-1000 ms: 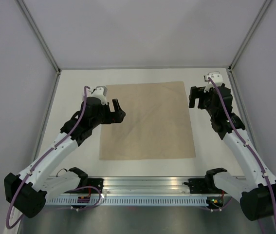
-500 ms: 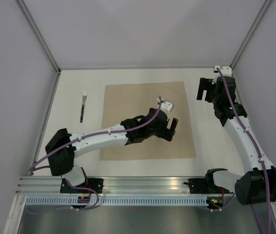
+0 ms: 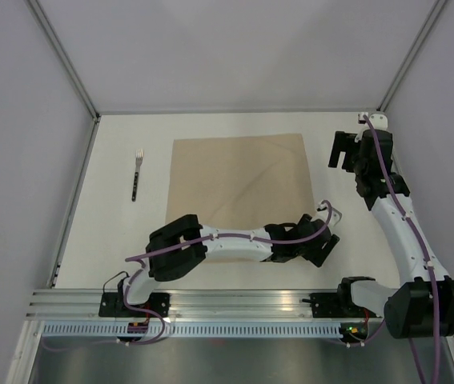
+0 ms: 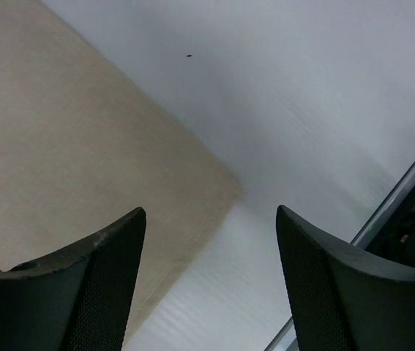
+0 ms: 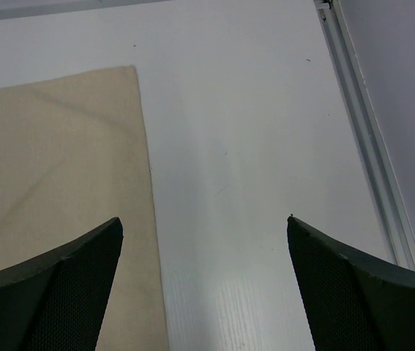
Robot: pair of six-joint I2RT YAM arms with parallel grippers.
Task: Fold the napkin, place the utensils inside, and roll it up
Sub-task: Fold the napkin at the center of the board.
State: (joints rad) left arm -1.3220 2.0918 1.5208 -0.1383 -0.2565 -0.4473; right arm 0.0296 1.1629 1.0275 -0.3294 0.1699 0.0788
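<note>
- Napkin (image 3: 241, 192), a tan square, lies flat and unfolded in the middle of the table (image 3: 122, 232), with no fold made.
- The left gripper (image 3: 323, 244) hangs at the sheet's near right corner, jaws spread wide and holding nothing. In its wrist view that corner points into the gap between the two fingers, just ahead of them.
- The right gripper (image 3: 341, 150) waits beside the far right corner, just off the right edge. It too is wide open and empty, with the napkin lying to its left in its own view.
- Judged from this, the right edge runs from one gripper to the other, so each arm has a corner near for a first fold. The left looks the better lined up.
- The fork (image 3: 136, 174) rests left of the napkin, apart from it, with its handle toward the arms.
- The left arm (image 3: 235, 244), stretched low, covers part of the near edge from above. The left gripper sits low over the table, the right one much higher, and no other utensil is in view.
</note>
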